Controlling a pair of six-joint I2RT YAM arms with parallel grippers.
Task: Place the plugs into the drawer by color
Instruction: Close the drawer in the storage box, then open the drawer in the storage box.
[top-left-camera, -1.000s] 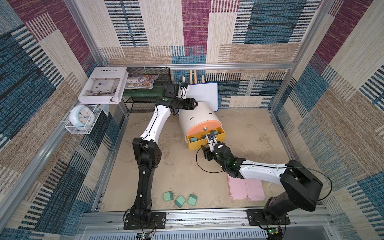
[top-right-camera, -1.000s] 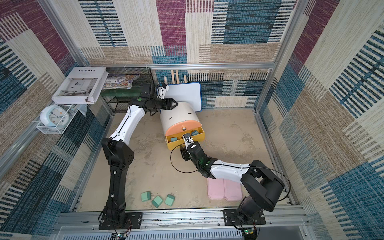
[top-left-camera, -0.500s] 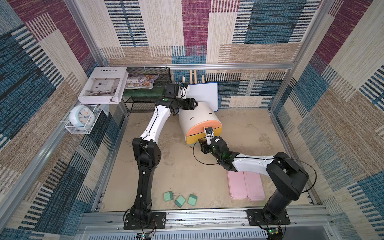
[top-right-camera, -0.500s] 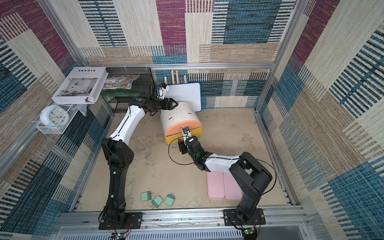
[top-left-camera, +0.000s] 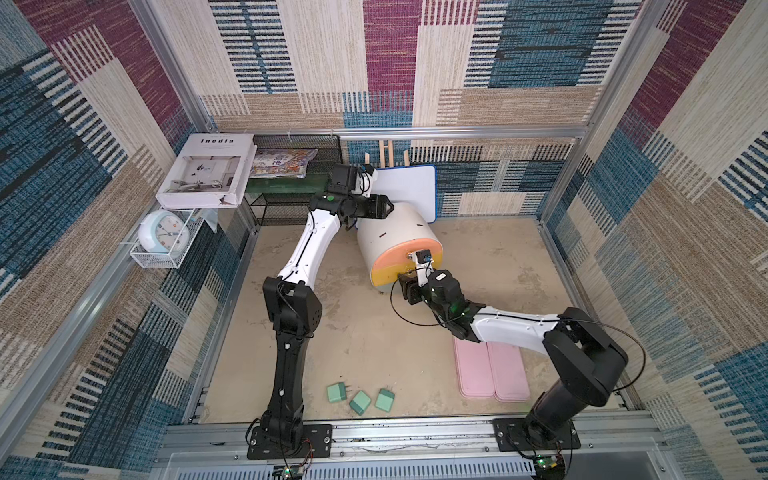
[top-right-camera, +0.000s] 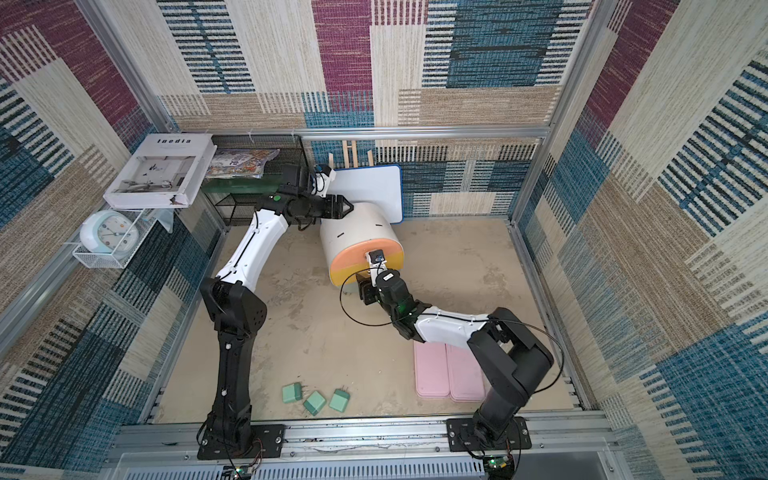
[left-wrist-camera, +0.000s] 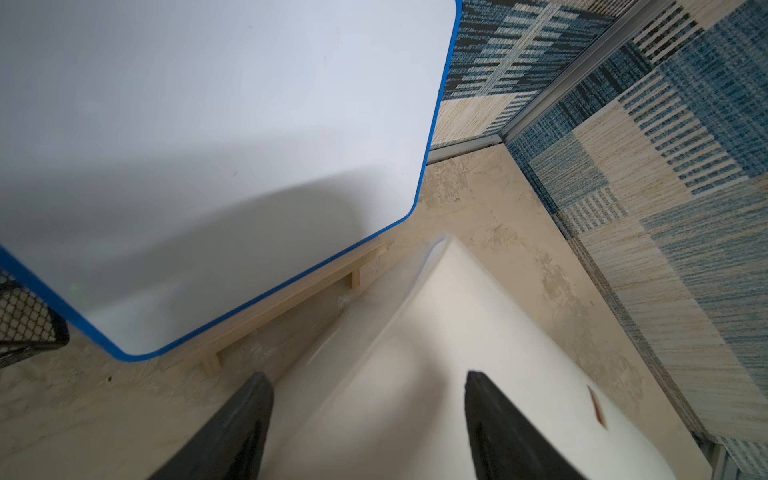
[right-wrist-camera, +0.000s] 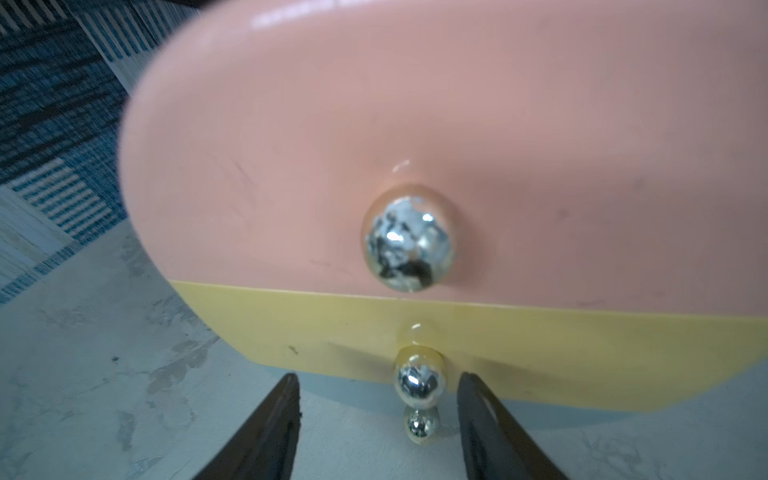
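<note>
**Cabinet braced from behind; right end effector lined up on a knob**

The cabinet (top-left-camera: 395, 237) stands at the back of the worktop (top-left-camera: 490, 257), with its pink and yellow drawer fronts flush. It looks light enough to slide under a pull, which I judge is why the left arm is on it.

The left arm (top-left-camera: 309, 245) rises from its base and bends over, forearm angled toward the cabinet. The left end effector (top-left-camera: 384, 206) sits against the rear top of the white shell, fingers spread, clamping nothing.

The right arm (top-left-camera: 511, 328) lies low and stretched along the worktop, wrist facing the drawer fronts. The right end effector (right-wrist-camera: 377, 376) is spread. The yellow drawer's knob (right-wrist-camera: 419, 380) sits in line between its fingers, not pinched, probably set up for a pull.

Three green plugs (top-left-camera: 360, 401) lie together near the front edge, well apart from the cabinet and outside any drawer. No pink or blue plugs are in view.
</note>
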